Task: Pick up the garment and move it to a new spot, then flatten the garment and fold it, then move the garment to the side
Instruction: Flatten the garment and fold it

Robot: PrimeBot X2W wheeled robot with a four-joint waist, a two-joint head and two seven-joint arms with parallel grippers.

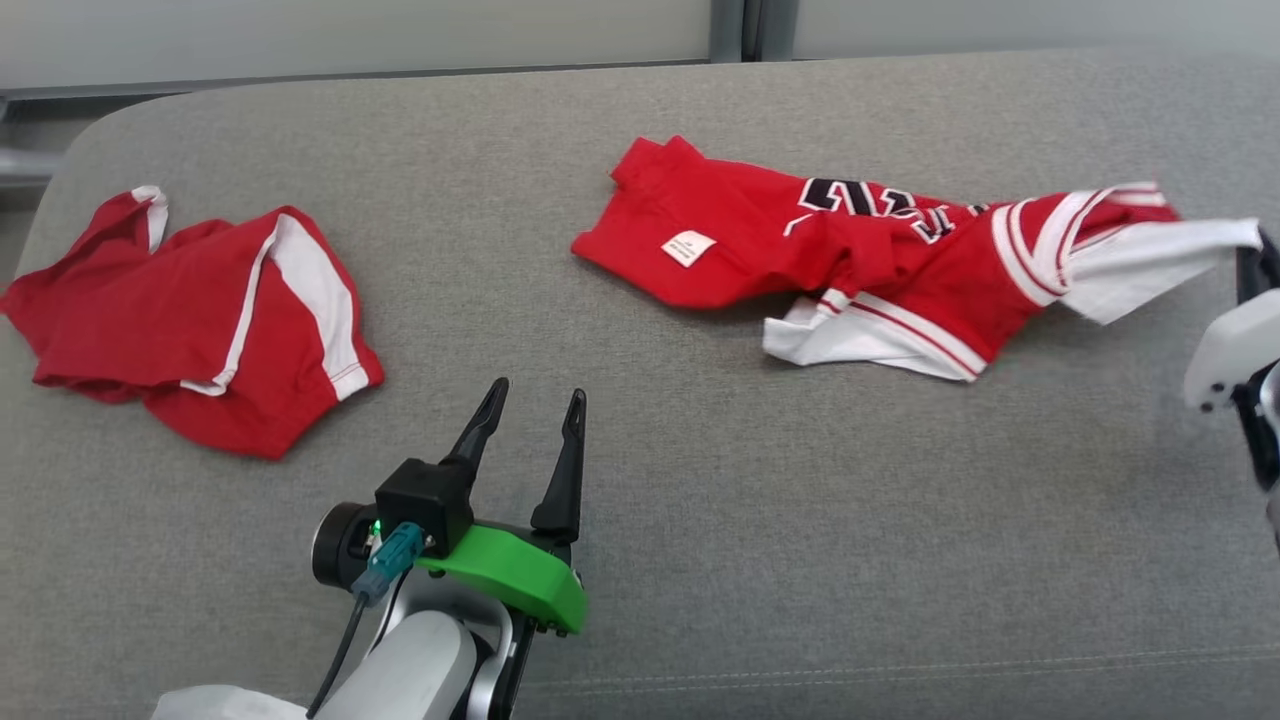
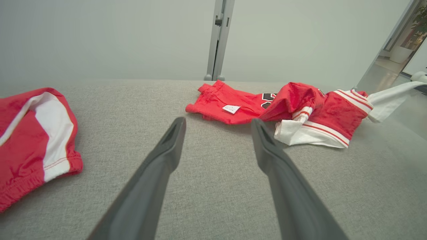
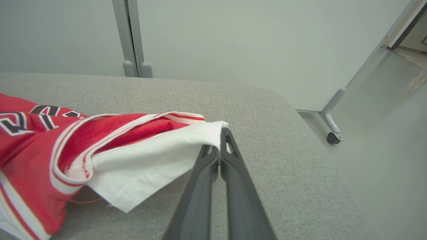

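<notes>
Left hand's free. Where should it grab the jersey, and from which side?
Probably the red corner by the tag, coming in low from the robot's left. It lies exposed on the grey cushion, opposite the white corner the right hand pinches, so pulling apart would spread the jersey.

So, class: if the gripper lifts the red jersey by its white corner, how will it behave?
Probably floppy: the jersey lies crumpled, its white corner drooping from the right gripper. Likely light, thin cloth, so it should drape and trail.
</notes>
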